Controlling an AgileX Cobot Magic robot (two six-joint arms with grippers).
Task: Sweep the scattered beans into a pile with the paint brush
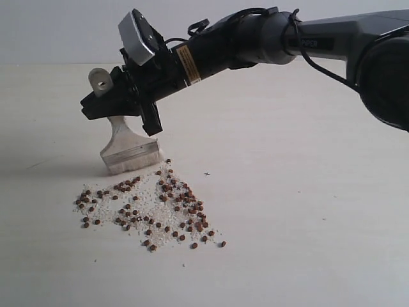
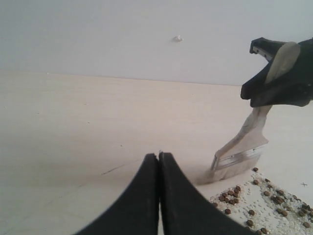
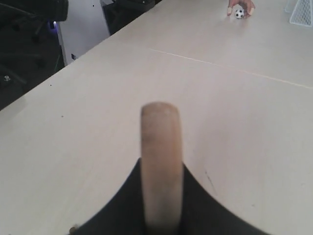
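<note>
the pale surface [image 1: 307, 211] carries little besides the task's things. well apart from the paint brush [image 1: 128, 148], the left hand [image 2: 159, 157] has its two dark fingers pressed flat together with nothing between them. the paint brush stands nearly upright, leaning a little. its whitish bristles [image 1: 132, 164] are down on the surface and the holed end of its handle [image 1: 100, 80] is uppermost. the right hand [image 1: 115, 105] is clamped narrowly around that wooden handle above the silver ferrule [image 1: 130, 151], with a finger on either side of the wood. its black arm [image 1: 255, 38] stretches away to the right of the brush. just beside the bristles, to the brush's right and nearer the exterior camera, the beans [image 1: 163, 208] lie as a loose, wide scatter mixed with pale grains, and the closest ones almost touch the bristle tips. far beyond the brush in the right wrist view sit a small black-and-white ball [image 3: 238, 13] and a white wire basket [image 3: 301, 12], the basket only partly in view.
</note>
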